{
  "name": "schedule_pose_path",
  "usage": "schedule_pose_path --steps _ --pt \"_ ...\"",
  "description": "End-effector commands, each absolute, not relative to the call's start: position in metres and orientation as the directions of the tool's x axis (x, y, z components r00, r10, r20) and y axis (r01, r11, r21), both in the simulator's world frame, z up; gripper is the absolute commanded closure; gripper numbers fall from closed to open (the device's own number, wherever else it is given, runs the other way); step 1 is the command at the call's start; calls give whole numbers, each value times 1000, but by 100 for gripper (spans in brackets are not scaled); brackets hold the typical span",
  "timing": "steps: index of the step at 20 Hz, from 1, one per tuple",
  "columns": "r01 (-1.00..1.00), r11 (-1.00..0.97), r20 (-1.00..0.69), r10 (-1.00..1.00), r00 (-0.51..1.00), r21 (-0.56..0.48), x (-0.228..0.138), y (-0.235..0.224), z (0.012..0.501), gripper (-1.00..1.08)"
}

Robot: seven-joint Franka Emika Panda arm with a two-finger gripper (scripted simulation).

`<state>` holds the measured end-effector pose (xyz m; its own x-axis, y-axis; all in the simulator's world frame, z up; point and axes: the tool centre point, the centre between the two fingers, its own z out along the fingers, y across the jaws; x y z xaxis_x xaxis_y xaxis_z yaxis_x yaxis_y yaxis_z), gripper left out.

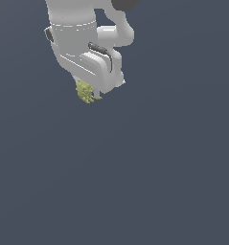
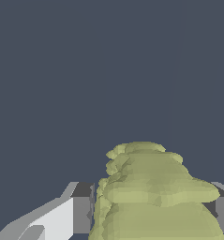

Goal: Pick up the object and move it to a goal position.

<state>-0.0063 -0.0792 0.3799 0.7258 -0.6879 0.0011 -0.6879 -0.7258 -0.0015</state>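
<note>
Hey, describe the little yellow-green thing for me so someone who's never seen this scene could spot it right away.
Start at the big white robot arm in the upper part of the exterior view and follow it down to the gripper at its tip. The object sits between the gripper's fingers, a small lumpy olive chunk. It is the only coloured, bumpy thing against smooth white metal and plain grey-blue background.

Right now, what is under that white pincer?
A lumpy yellow-green chunk pokes out below the pincer. The wrist view shows it wedged between the two fingers. Its upper part is hidden by the pincer's body.
</note>
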Motion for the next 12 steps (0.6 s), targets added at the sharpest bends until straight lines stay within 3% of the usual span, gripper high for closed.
schedule_pose_path --steps 1,12 --pt "-687 -726 0 -687 726 0 -8 -84 398 108" --pt "-687 -727 0 -687 727 0 -8 -94 434 108"
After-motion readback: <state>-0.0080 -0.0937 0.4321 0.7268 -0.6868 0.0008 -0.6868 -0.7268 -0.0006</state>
